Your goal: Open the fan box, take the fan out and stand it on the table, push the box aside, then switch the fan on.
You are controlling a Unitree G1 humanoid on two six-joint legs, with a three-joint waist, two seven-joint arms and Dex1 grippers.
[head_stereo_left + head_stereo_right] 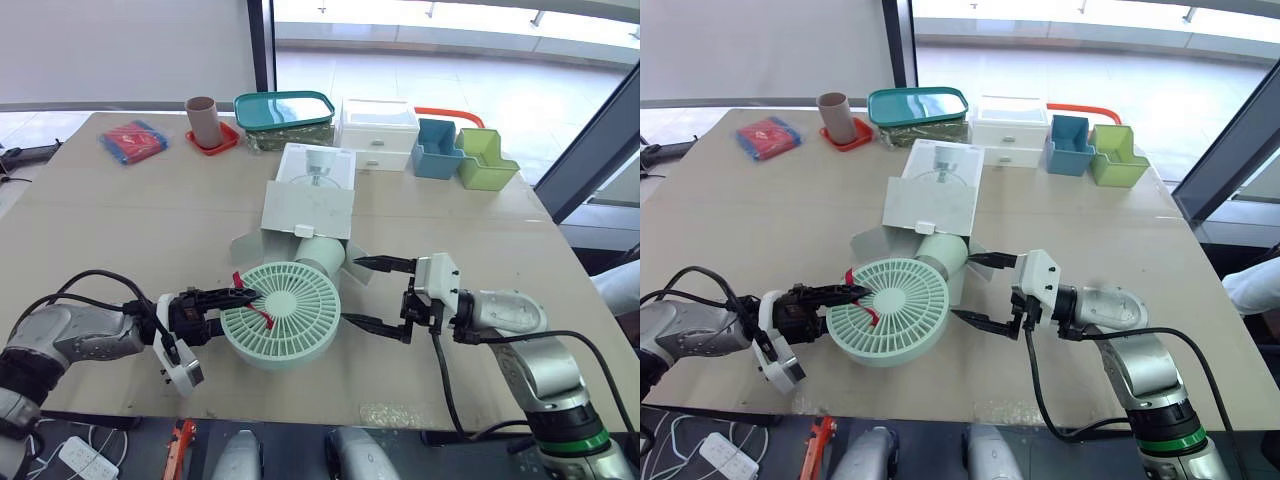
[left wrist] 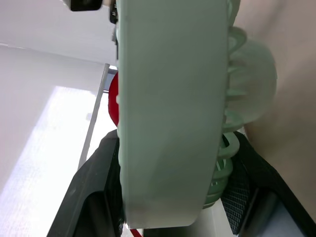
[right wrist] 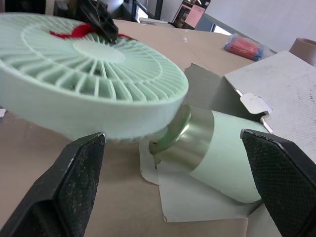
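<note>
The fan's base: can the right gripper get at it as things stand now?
Probably yes: the right gripper is open, close beside the fan's base, and nothing stands between them.

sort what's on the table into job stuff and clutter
Job: fan, box, left claw gripping the fan's rim, right claw open beside it.
Clutter: red packet, cup, teal tub, drawers, blue bin, green bin.

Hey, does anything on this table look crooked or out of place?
The fan lies tilted, grille up, its base at the mouth of the open box, not standing. The left gripper pinches its rim; the right gripper is open beside its neck.
</note>
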